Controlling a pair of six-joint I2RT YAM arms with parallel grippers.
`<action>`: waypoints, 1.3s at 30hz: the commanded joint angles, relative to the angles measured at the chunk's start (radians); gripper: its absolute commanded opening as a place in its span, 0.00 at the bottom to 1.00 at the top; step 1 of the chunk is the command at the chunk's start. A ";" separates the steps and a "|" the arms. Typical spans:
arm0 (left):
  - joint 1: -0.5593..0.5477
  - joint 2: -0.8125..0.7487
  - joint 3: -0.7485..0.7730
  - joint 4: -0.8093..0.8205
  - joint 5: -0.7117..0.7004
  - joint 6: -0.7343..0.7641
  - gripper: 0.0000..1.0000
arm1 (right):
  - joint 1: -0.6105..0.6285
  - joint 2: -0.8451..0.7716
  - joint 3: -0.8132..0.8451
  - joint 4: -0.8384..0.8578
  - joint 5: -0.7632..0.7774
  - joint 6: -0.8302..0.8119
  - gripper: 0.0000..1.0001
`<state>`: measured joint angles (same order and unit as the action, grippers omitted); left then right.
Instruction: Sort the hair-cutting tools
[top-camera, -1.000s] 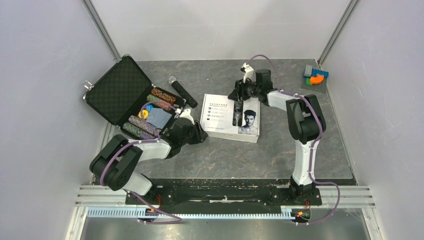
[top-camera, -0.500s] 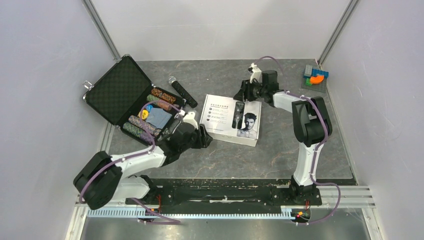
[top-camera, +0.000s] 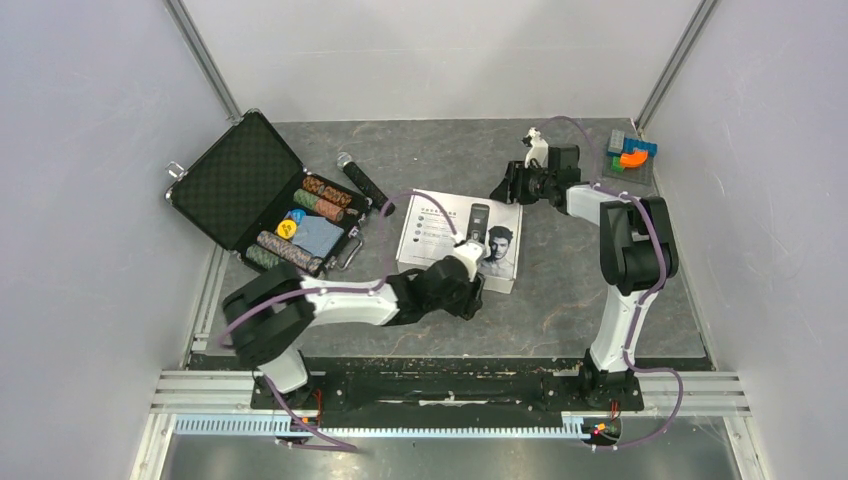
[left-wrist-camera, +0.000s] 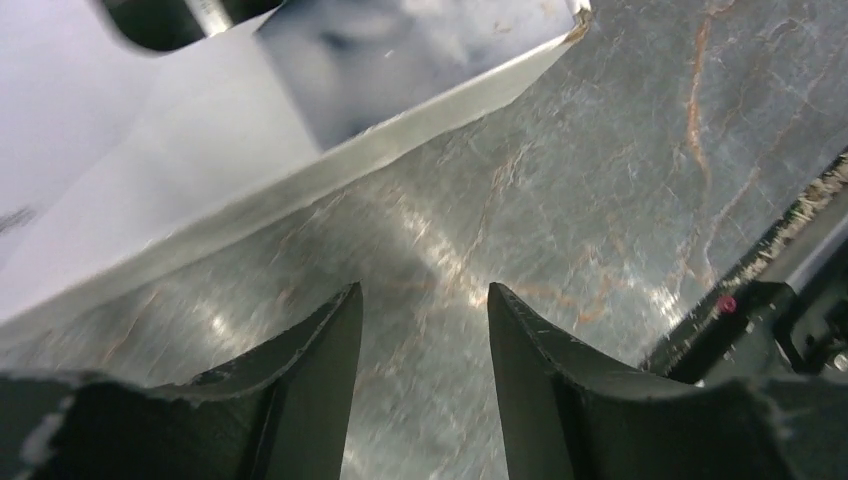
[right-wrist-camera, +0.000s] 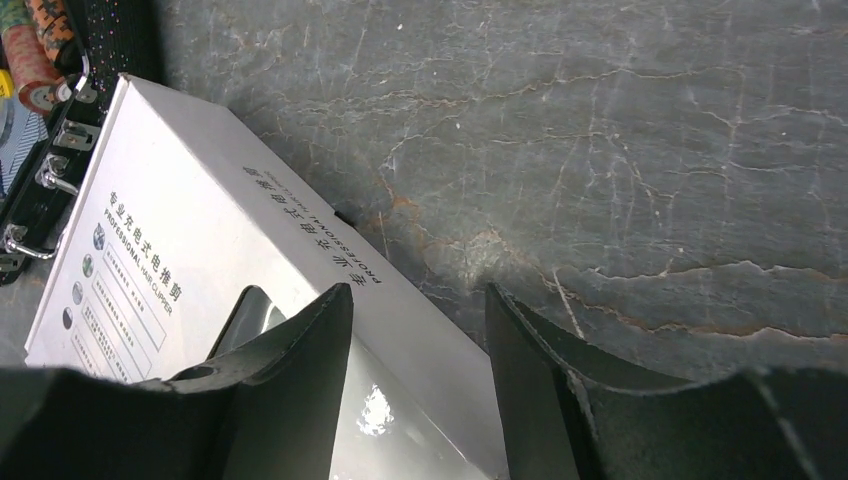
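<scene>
A white hair-clipper box (top-camera: 440, 232) lies flat mid-table. A slim silver-and-black clipper shape (top-camera: 479, 218) shows on its lid beside a man's face; I cannot tell if it is printed or lying there. No black comb attachments are in view. My left gripper (top-camera: 476, 291) is low at the box's near right corner, open and empty; its wrist view (left-wrist-camera: 422, 290) shows bare table between the fingers and the box edge (left-wrist-camera: 250, 190) beyond. My right gripper (top-camera: 505, 187) is open and empty at the box's far right corner; its wrist view (right-wrist-camera: 418, 290) shows the box (right-wrist-camera: 200, 250) under the left finger.
An open black case (top-camera: 235, 180) with rows of poker chips (top-camera: 322, 197) stands at the left. A black microphone (top-camera: 365, 183) lies between the case and the box. Coloured blocks (top-camera: 632, 152) sit on a tray at the back right corner.
My left arm has swung right from beside the case along the box's front to its near right corner. My right gripper has drawn back right, off the box lid.
</scene>
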<state>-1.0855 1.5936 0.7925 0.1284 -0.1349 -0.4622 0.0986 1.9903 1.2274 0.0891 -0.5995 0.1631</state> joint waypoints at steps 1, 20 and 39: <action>-0.019 0.140 0.117 0.023 -0.068 0.069 0.56 | 0.004 -0.046 -0.015 0.004 -0.020 -0.013 0.54; 0.007 0.446 0.484 -0.105 -0.286 0.026 0.66 | -0.003 -0.081 -0.033 0.024 -0.062 0.009 0.55; 0.159 0.215 0.623 -0.315 -0.046 -0.019 0.95 | -0.161 -0.483 -0.182 0.068 0.023 0.113 0.63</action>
<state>-1.0302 1.9934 1.3830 -0.1471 -0.2134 -0.4404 -0.0307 1.6505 1.1248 0.1421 -0.5850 0.2481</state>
